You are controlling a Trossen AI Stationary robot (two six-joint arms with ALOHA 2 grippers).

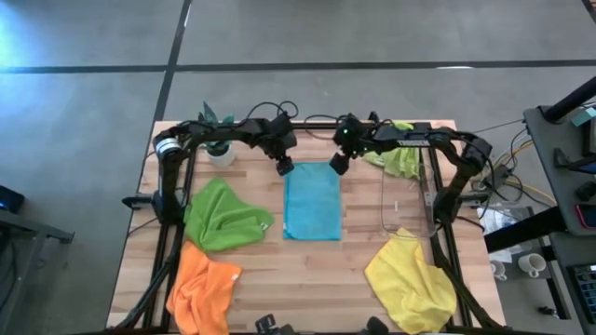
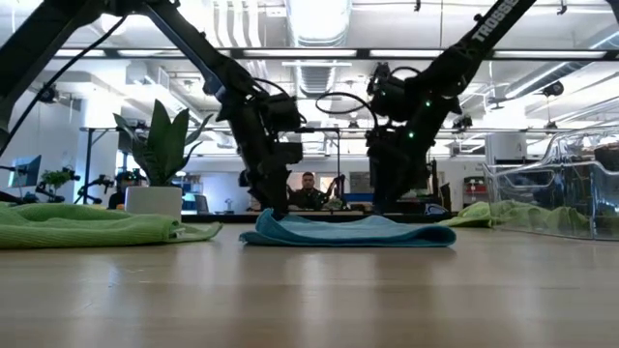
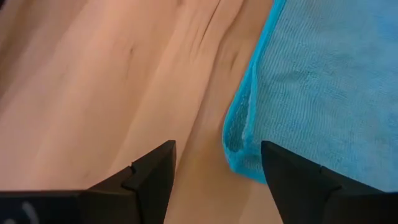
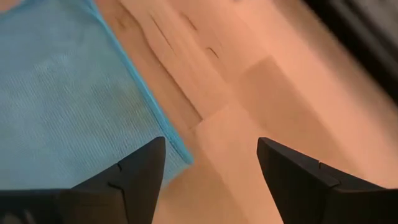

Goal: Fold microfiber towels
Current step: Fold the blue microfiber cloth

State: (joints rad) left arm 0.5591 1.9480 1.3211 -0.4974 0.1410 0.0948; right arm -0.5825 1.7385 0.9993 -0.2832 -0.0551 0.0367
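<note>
The left tool [image 1: 284, 167] hangs over the far left corner of the blue towel [image 1: 312, 202], its two fingers [image 3: 149, 177] spread apart and holding nothing; in the left wrist view the towel's folded corner lies just past the gap, with bare wood between the fingers. The right tool [image 1: 339, 165] hangs over the far right corner of the same towel, likewise released, fingers [image 4: 140, 171] parted over the cloth's edge and the wood beside it. In the low view both tools [image 2: 276, 198] [image 2: 387, 198] stand just above the towel's far edge; whether they touch it cannot be told.

The blue towel lies flat, folded into an upright rectangle, at the middle of the worktop [image 1: 317, 270]. Left of it, near but apart, sits a crumpled green towel [image 1: 223, 216], with an orange towel [image 1: 203, 288] just in front of that at the near left. A yellow towel [image 1: 410, 281] lies bunched at the near right. A lime towel [image 1: 399, 158] sits at the far right, by the rim of a clear bin [image 1: 405, 200]. A plant [image 1: 219, 144] stands at the far left corner.
</note>
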